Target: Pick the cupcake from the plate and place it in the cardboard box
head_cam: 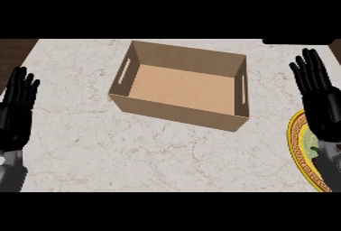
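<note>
Nearest me, at the lower right edge of the view: the plate (299,149), yellow rim with a dark patterned band, greenish centre. Only its left part shows; the rest is cut off by the frame edge and covered by my right wrist and forearm. The cupcake cannot be made out anywhere; if it sits on the plate, it is behind my arm or outside the frame. I cannot tell which.

My right hand (322,106) lies above the plate's upper part, palm flat, fingers straight and spread, pointing away from me. Released, holding nothing. Its fingertips reach up beside the box's right wall, apart from it.

My left hand (16,113) shows at the left edge of the view, over the counter's left margin. Fingers straight, slightly fanned, pointing away from me. Also released, nothing in it. Well apart from the box.

Counter (133,153): pale marble with thin reddish veins. A dark wood surface (15,52) borders it at the far left.

Farther out, centre of the counter: the cardboard box (180,88), open top, turned slightly so that its near right corner points toward me. Slot handles are cut in the left and right walls. The inside floor is visible and bare brown card.
</note>
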### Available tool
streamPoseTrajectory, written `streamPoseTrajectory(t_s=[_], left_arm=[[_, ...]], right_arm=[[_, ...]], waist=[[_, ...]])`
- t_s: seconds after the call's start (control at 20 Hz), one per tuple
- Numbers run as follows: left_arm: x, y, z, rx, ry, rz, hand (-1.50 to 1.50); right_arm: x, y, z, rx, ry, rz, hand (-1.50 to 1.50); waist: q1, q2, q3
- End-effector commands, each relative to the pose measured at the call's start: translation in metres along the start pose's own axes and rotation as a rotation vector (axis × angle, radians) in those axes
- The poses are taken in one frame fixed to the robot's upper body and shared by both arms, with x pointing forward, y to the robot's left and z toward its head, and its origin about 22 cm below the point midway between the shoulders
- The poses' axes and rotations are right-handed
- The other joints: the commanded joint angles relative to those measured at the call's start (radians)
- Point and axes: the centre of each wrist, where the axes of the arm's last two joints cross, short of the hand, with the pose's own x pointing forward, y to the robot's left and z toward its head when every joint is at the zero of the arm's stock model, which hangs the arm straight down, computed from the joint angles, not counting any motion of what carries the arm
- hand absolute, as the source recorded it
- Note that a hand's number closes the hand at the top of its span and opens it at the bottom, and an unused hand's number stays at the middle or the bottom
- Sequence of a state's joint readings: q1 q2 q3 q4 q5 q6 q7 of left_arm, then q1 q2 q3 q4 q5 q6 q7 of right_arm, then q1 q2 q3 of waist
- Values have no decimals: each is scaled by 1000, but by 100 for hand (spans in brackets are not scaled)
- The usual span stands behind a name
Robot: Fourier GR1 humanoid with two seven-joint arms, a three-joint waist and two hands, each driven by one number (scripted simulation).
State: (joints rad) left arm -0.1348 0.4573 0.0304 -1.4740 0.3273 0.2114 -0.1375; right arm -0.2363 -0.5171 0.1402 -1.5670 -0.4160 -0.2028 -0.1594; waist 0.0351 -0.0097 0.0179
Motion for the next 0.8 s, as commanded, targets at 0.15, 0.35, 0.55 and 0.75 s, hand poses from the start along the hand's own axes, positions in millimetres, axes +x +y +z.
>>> streamPoseTrajectory(t_s=[0.15,0.35,0.55,0.75], left_arm=[[-14,-8,14,-58,109,-197,0],[-31,-10,35,-115,211,-232,0],[-34,-42,44,-160,249,-230,0],[-26,-51,57,-140,255,-260,0]], right_arm=[[24,-72,-36,77,-114,-102,-150],[38,-145,-9,-19,73,559,150],[-42,-154,25,-269,79,119,-150],[-26,-207,33,-137,51,232,-150]], waist=[[-25,17,-15],[-45,35,-20],[-28,17,-14],[-23,12,-16]])
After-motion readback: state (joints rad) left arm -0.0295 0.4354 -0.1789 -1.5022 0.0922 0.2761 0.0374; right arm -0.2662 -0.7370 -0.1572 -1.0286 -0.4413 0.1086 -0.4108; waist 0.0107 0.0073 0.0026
